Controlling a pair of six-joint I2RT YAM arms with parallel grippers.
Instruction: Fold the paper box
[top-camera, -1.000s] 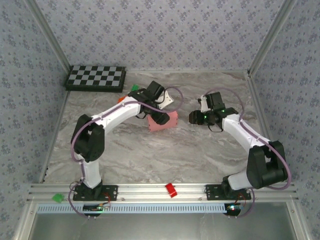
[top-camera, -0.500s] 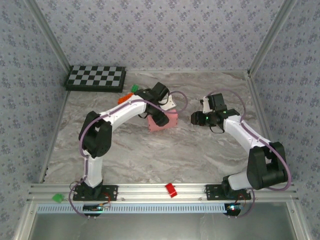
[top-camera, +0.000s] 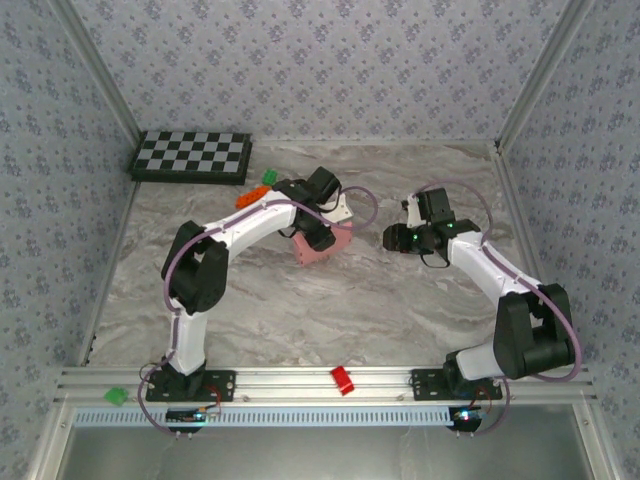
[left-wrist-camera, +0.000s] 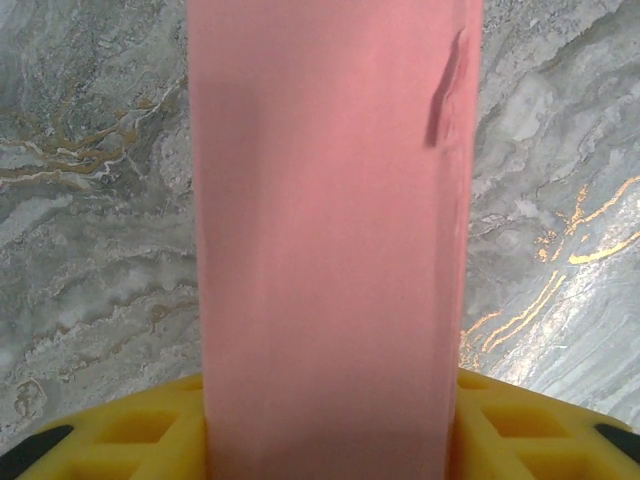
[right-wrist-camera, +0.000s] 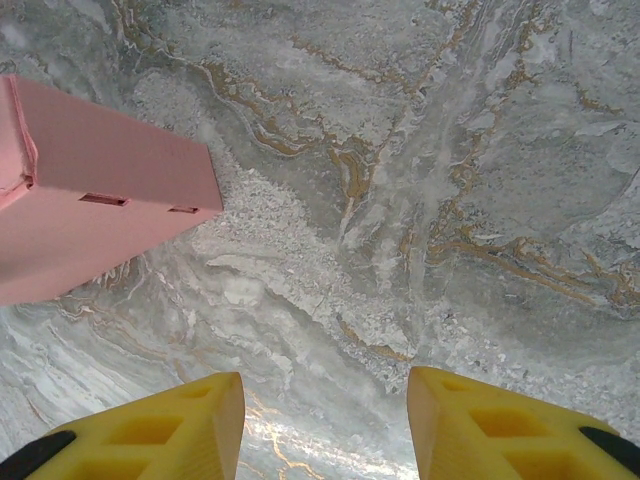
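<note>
A grey marble tabletop (top-camera: 350, 300) with gold veins is closed in by 3 walls (top-camera: 320, 70) papered in a pale blue floral print. A black-and-white checkerboard (top-camera: 192, 157) lies flat in the far left corner. To its right, 1 small green piece (top-camera: 268, 177) and 1 orange piece (top-camera: 246, 198) sit near each other. A metal rail (top-camera: 280, 378) runs along the near edge, with 1 red block (top-camera: 343, 380) on it near the middle and 1 green block (top-camera: 117, 396) by its left end.
</note>
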